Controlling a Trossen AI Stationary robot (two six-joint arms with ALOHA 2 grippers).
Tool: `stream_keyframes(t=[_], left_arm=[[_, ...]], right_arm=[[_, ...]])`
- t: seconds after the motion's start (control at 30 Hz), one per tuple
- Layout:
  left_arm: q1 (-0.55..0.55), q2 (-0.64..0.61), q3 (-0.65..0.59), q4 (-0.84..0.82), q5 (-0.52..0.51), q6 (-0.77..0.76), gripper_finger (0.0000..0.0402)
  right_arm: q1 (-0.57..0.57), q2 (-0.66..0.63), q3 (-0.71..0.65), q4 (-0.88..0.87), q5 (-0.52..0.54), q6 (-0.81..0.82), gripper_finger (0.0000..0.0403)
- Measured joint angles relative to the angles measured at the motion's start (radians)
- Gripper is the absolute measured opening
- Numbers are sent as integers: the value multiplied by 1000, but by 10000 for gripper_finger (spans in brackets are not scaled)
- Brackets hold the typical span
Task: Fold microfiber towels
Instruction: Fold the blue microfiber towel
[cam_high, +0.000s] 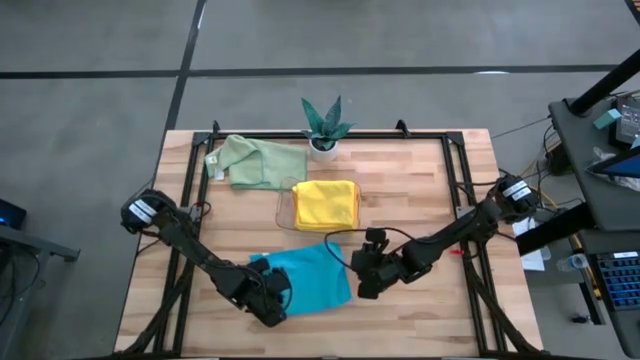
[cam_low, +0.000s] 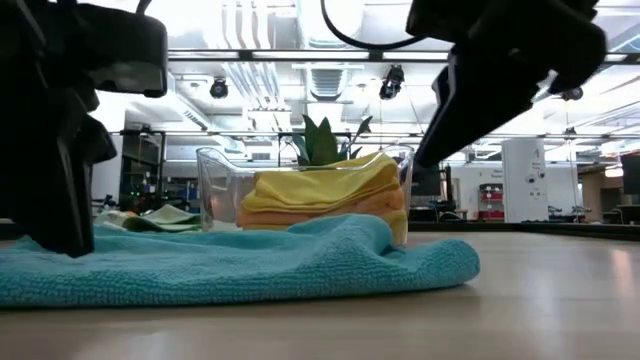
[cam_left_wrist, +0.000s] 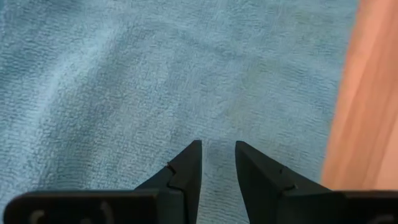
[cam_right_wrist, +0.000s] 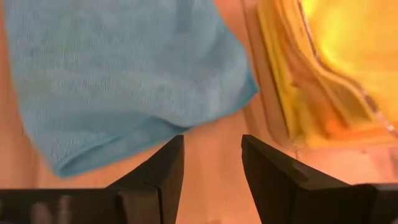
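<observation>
A teal-blue towel (cam_high: 312, 278) lies folded over on the table's near middle; it also shows in the low view (cam_low: 240, 265). My left gripper (cam_high: 272, 302) is at the towel's near left part (cam_left_wrist: 155, 81), fingers a little apart. My right gripper (cam_high: 366, 278) is open and empty, above the table just right of the towel's right edge (cam_right_wrist: 205, 106). A folded yellow towel (cam_high: 325, 203) lies on an orange one (cam_low: 320, 215) in the clear tray (cam_low: 215, 185). A pale green towel (cam_high: 255, 162) lies crumpled at the far left. My left gripper's fingertips (cam_left_wrist: 189, 158) come from above, pointing down at the teal towel's near left part, with cloth showing in the narrow gap between them. In the low view the gripper (cam_low: 60, 215) reaches down to the cloth. I cannot tell whether it touches.
A small potted plant (cam_high: 325, 128) stands at the far edge behind the tray. Bare wood lies to the right of the tray and the teal towel (cam_high: 420, 200) and along the near edge (cam_high: 400, 330).
</observation>
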Motion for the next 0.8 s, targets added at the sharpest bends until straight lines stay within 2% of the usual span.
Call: stream_keyframes(t=[0.13, 0.2, 0.33, 0.43, 0.57, 0.8], left_arm=[[-2, 0, 1, 10, -15, -1, 81], [-2, 0, 0, 8, -19, -17, 81], [-2, 7, -5, 9, -25, -24, 81], [-2, 23, -7, 8, -32, -27, 81], [-2, 39, -6, 10, -41, -49, 81], [-2, 47, -4, 11, -46, -50, 81]], right_arm=[[21, 0, -30, 44, -19, 3, 148], [29, 0, -55, 104, -73, 2, 145], [39, 0, -129, 310, -209, 7, 139], [41, 3, -182, 456, -260, 43, 133], [40, 27, -222, 567, -272, 70, 125], [41, 112, -211, 609, -294, 104, 118]])
